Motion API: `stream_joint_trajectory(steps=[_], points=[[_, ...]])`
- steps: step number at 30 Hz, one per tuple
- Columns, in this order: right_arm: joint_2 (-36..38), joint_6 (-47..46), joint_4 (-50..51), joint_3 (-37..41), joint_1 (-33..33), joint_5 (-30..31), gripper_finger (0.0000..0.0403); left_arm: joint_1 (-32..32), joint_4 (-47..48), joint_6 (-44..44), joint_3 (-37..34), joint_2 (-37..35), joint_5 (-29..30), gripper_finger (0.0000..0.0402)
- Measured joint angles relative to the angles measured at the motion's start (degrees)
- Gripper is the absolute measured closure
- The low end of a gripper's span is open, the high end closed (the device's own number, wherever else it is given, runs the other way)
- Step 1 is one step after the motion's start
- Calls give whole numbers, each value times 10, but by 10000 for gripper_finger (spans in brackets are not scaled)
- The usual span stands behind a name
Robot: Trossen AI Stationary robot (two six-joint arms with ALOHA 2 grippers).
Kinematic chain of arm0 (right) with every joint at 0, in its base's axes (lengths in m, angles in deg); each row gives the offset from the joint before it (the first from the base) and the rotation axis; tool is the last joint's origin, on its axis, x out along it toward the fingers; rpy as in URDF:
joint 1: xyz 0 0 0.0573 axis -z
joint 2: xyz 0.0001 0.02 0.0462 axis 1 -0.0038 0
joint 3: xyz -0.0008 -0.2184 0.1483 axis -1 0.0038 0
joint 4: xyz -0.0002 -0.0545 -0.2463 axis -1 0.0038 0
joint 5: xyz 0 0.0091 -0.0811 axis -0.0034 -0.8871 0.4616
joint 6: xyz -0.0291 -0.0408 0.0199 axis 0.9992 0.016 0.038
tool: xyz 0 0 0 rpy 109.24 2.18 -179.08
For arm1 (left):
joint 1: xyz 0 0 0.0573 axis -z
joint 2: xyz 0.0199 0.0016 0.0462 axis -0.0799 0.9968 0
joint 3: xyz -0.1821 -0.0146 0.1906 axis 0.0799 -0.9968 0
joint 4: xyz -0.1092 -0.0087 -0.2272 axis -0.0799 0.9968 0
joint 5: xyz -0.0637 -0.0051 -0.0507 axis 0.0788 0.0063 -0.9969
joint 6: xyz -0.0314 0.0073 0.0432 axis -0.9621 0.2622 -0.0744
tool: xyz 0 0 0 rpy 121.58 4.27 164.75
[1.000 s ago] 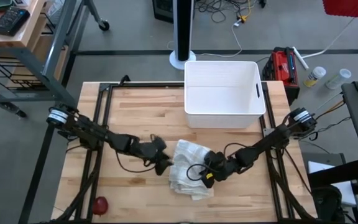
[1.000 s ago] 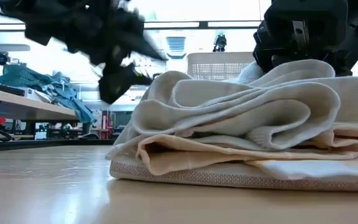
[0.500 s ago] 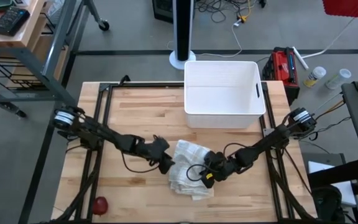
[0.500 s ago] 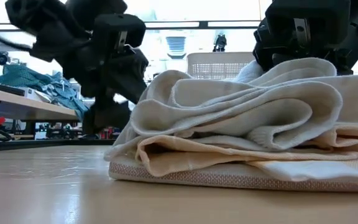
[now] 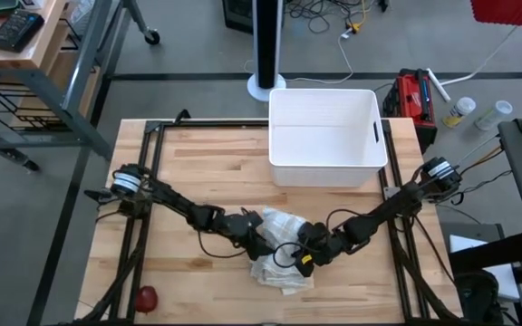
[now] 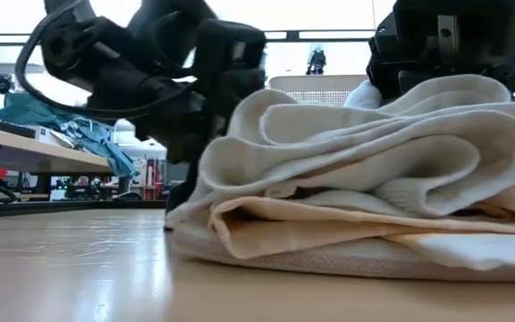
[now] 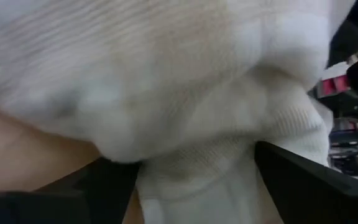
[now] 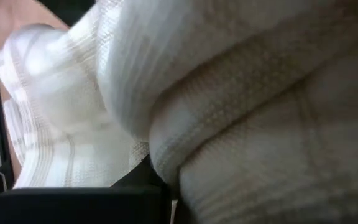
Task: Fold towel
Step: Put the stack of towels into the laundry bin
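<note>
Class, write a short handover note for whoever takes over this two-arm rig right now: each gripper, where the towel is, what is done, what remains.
Left gripper: open, fingers either side of a fold at the left edge of the crumpled cream woven towel.
Right gripper: shut on the towel's right side.
Towel: bunched in a heap on the wooden table, in front of the white plastic bin.
Done: towel gathered, no neat fold.
Left: close the left grip, spread, fold flat.

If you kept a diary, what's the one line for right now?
left hand: open, pushed into towel | right hand: on towel, grip unclear | towel: bunched, unfolded | bin: behind
</note>
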State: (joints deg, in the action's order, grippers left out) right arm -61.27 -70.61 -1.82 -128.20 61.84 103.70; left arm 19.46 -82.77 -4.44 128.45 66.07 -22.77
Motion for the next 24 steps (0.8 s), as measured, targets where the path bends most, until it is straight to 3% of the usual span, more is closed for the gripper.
stream_joint_trajectory(steps=[4, 7, 10, 15, 16, 21, 24], points=[[0, 0, -1, 0, -1, -3, 334, 0, 44, 7, 45, 19, -9, 90], [0, 4, -2, 0, -2, -3, 334, 1, 64, 24, 60, 24, -10, 124], [0, 8, -5, 1, -2, -2, 334, 2, 65, 42, 66, 23, 1, 192], [1, 25, -13, -3, -4, 0, 334, 4, 29, 71, 66, 20, 7, 361], [1, 29, -12, -6, -5, -1, 334, 5, 27, 73, 66, 16, 7, 373], [17, 40, -13, -17, -13, 6, 334, 8, 38, 83, 65, -18, 5, 352], [37, 45, -11, -21, -16, 7, 334, 10, 45, 97, 65, -45, 4, 361]])
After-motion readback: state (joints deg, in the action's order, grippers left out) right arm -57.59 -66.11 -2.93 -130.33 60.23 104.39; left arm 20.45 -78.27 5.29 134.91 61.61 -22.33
